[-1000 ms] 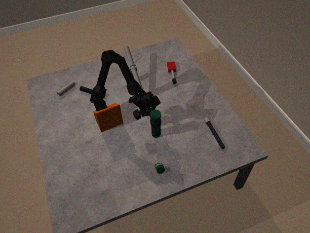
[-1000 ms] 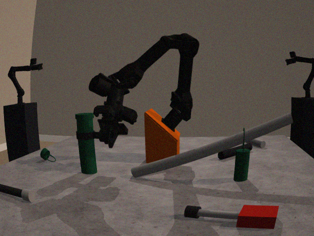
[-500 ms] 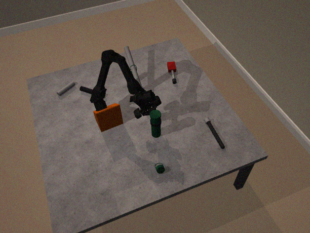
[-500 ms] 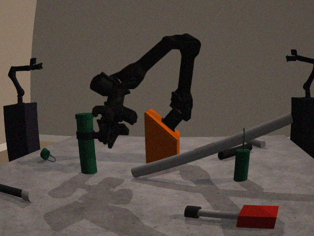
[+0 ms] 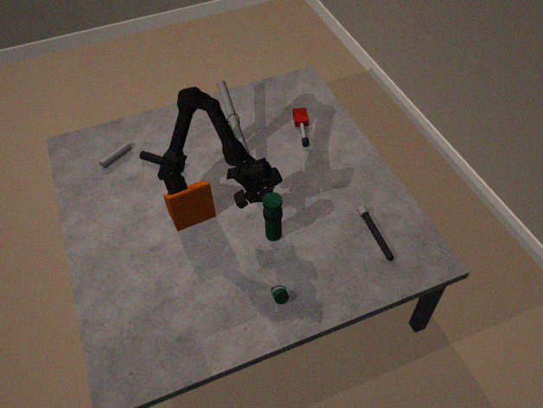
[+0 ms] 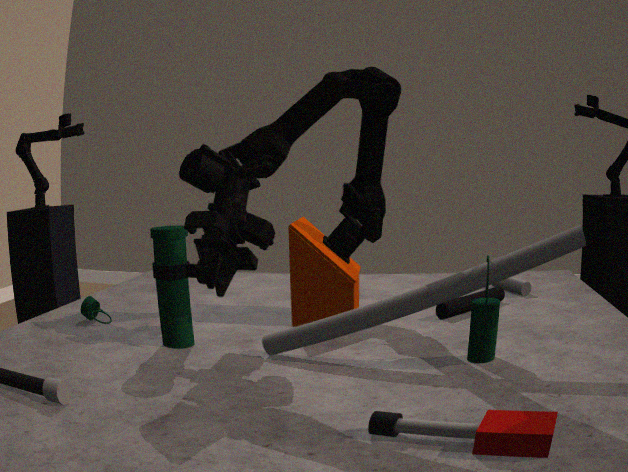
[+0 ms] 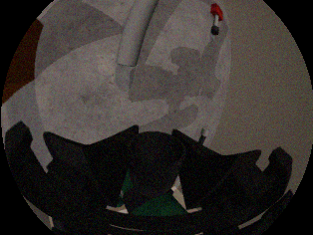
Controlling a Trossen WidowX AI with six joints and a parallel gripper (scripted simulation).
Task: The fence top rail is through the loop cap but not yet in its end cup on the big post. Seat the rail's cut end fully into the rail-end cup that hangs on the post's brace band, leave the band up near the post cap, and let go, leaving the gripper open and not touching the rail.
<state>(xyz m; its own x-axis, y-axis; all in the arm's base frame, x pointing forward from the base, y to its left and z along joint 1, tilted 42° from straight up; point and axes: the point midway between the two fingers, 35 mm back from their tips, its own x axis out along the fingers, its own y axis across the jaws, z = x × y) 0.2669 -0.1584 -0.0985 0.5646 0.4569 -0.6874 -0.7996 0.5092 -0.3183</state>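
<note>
The grey rail slants through the wire loop above the short green post. Its lower end rests on the table, apart from the big post. The big green post stands with its cap on. The black brace band is around its upper part. My gripper is beside the band, shut on the dark rail-end cup. The fingers partly hide the cup, and the rail is outside them.
An orange block stands at the arm's base. A red block with a rod, a dark rod, a loose green cap, a pale cylinder and a dark cylinder lie around.
</note>
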